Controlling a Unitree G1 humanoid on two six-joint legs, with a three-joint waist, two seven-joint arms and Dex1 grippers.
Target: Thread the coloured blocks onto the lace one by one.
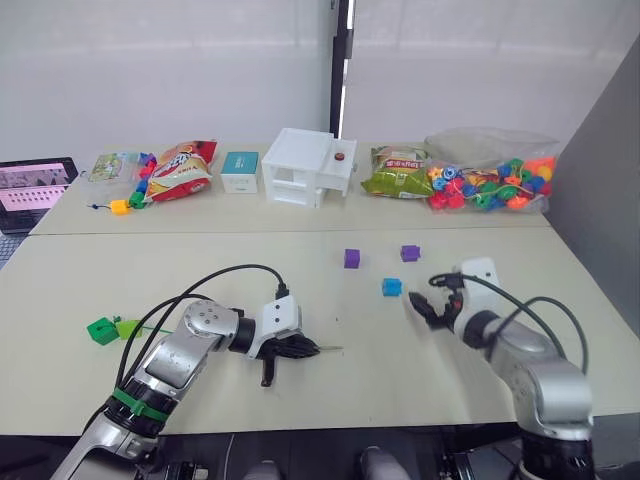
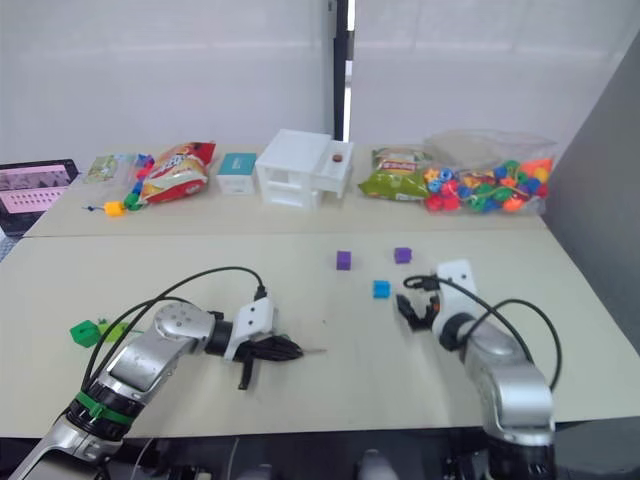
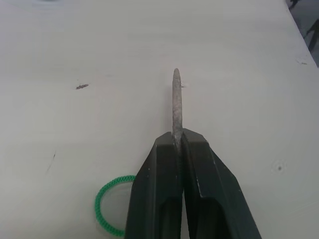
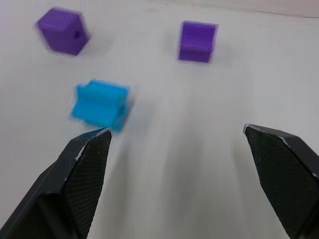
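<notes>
Blue block (image 4: 101,105) sits just ahead of the right gripper (image 4: 182,144), jaws apart, while the left gripper (image 3: 182,144) clamps the lace (image 3: 176,102) tip.

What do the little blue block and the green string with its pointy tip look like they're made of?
The blue block looks like moulded plastic: even bright colour, crisp edges, a groove across it. The string seems a woven cord, its surface finely ribbed. Its stiff tip, pinched in the left gripper, is dull grey, perhaps hard plastic or metal.
</notes>
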